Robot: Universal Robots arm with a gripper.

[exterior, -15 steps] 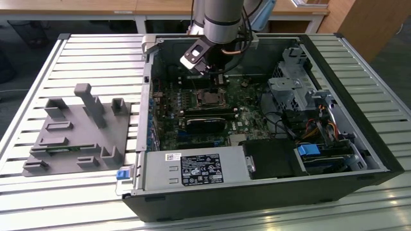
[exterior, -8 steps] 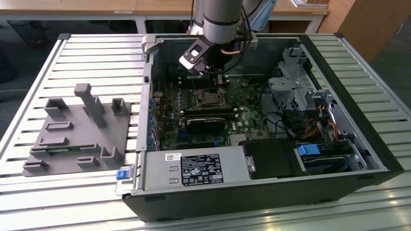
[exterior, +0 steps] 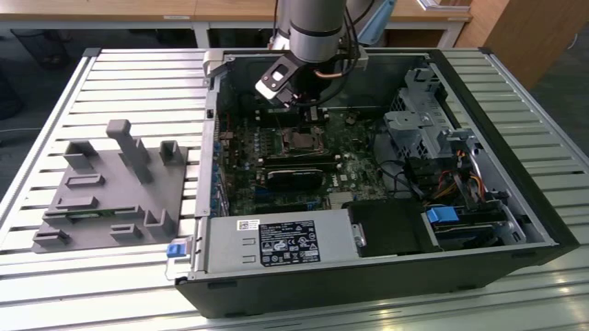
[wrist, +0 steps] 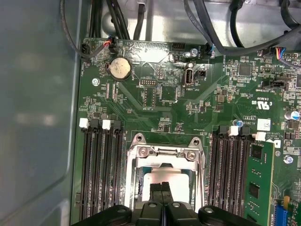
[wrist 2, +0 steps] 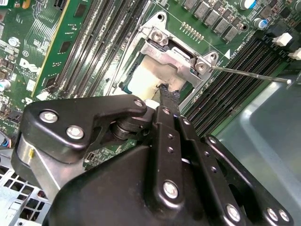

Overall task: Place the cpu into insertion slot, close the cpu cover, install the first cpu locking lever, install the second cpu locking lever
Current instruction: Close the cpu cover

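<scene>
Fingers: pressing together, pinching nothing, tips resting at the cpu top
Cpu: lying in the insertion slot, just above centre of the exterior frame
Cpu cover: silver frame sitting around the chip
Locking lever: thin rod sticking out sideways from the socket
Surface: carrying the open computer case; grey fixture lying at frame left
</scene>
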